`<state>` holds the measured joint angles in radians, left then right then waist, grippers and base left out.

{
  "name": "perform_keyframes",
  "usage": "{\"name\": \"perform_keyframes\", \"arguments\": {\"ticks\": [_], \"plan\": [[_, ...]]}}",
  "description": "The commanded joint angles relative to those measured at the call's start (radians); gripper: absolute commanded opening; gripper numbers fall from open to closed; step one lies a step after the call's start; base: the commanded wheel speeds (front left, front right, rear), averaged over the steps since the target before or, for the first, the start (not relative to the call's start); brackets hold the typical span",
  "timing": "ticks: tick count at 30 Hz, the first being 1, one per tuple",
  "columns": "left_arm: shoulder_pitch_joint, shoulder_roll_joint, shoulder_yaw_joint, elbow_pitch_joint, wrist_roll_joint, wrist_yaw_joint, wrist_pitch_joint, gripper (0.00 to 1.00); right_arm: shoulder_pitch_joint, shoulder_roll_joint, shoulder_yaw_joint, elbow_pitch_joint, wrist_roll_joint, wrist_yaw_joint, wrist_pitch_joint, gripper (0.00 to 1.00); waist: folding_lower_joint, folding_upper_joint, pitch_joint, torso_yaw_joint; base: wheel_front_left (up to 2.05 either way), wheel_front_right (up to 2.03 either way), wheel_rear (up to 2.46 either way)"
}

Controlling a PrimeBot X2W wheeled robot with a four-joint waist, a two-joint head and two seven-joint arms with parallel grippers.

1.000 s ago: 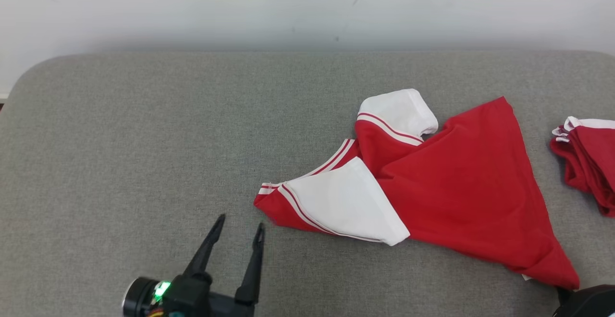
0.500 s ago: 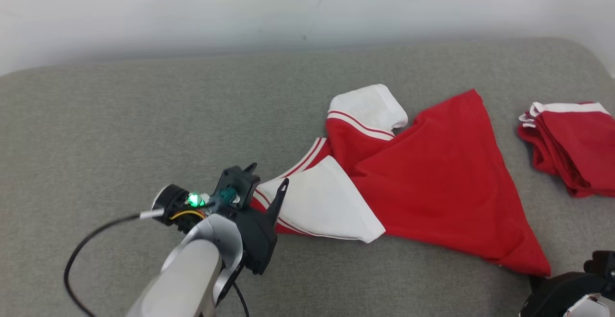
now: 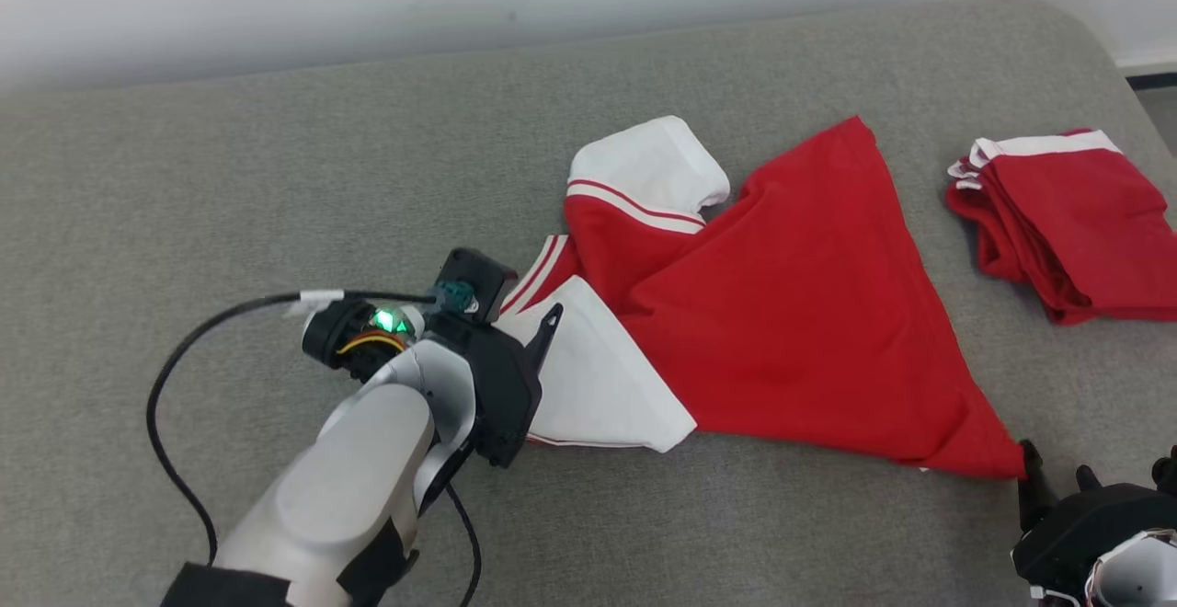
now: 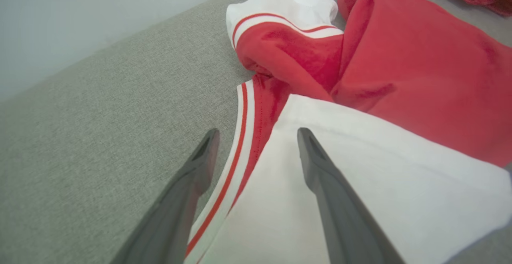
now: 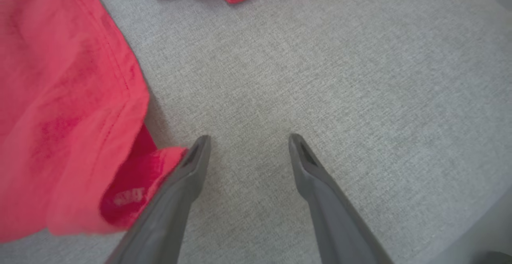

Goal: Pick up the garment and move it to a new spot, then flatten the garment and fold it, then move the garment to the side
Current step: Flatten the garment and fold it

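While poised open and empty with the left gripper [image 4: 256,136] astride the striped sleeve edge, nearer the garment [image 3: 800,313] than the right. Lies crumpled on the grey cushion [image 3: 230,175], long axis left to right. Just off its right hem corner: right gripper [image 5: 248,140], spread wide, holding nothing.

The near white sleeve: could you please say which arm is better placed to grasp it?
Left: its open fingers straddle the white sleeve edge; the right gripper sits by the red hem corner.
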<state>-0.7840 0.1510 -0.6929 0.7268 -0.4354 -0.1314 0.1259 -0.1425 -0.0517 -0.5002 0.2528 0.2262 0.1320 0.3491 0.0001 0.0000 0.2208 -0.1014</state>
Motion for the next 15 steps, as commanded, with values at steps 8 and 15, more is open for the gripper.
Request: {"name": "perform_keyframes", "arguments": {"ticks": [8,15], "plan": [[-0.085,0.04,-0.092,0.015,-0.151,0.002,0.106,1.0,-0.02,0.003,0.04,-0.011,0.04,-0.002,-0.033,1.0,-0.0001,0.0,0.038,-0.06,0.0,0.0,0.0],[-0.12,0.067,-0.165,-0.015,-0.264,0.002,0.165,1.0,-0.024,0.003,0.053,-0.021,0.051,-0.002,-0.042,1.0,-0.0001,0.0,0.057,-0.082,0.0,0.0,0.0]]}}
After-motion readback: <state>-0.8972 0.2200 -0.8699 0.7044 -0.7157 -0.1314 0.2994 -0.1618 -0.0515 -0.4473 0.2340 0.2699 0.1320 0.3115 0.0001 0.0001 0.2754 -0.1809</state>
